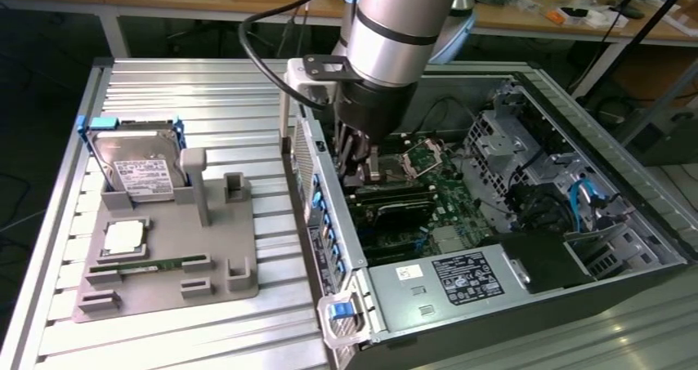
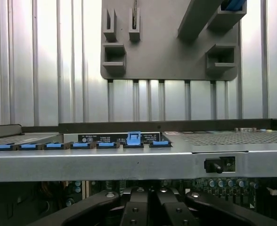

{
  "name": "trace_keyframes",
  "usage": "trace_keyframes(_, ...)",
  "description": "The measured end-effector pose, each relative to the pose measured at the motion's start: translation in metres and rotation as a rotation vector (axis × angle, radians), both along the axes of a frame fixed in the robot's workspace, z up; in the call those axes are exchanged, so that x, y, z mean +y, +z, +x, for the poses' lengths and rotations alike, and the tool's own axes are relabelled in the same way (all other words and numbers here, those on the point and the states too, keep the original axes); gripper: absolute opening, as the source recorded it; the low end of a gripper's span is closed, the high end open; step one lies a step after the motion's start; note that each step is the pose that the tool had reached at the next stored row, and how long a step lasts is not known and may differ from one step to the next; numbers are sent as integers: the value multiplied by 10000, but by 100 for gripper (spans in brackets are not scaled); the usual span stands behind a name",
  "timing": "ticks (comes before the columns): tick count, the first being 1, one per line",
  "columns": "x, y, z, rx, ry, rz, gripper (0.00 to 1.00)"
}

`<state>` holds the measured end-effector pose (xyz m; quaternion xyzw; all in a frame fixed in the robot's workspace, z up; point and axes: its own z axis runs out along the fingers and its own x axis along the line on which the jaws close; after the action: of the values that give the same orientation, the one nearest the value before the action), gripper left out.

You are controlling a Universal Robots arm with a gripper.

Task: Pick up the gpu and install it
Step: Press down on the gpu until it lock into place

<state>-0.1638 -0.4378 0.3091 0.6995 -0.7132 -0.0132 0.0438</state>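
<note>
Your gripper (image 1: 360,167) sits low inside the open computer case (image 1: 610,182), over the motherboard (image 1: 442,186). The gpu (image 1: 384,192) seems to lie below it, long axis perpendicular to the case's rear wall. Finger state: cannot tell.

arm vertical; hand (image 1: 362,167) pointing down

Beside your ribbed, shiny metal table (image 1: 196,84): matt grey plastic fixture tray (image 1: 163,284), bare steel computer case (image 1: 327,223), glossy arm (image 1: 404,27).
</note>
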Motion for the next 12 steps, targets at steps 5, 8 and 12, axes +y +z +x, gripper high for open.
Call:
trace_keyframes(5,1,15,-16,-10,0,3,11)
trace_keyframes(8,0,3,-21,-43,1,0,11)
trace_keyframes(12,0,-12,-22,-110,1,2,11)
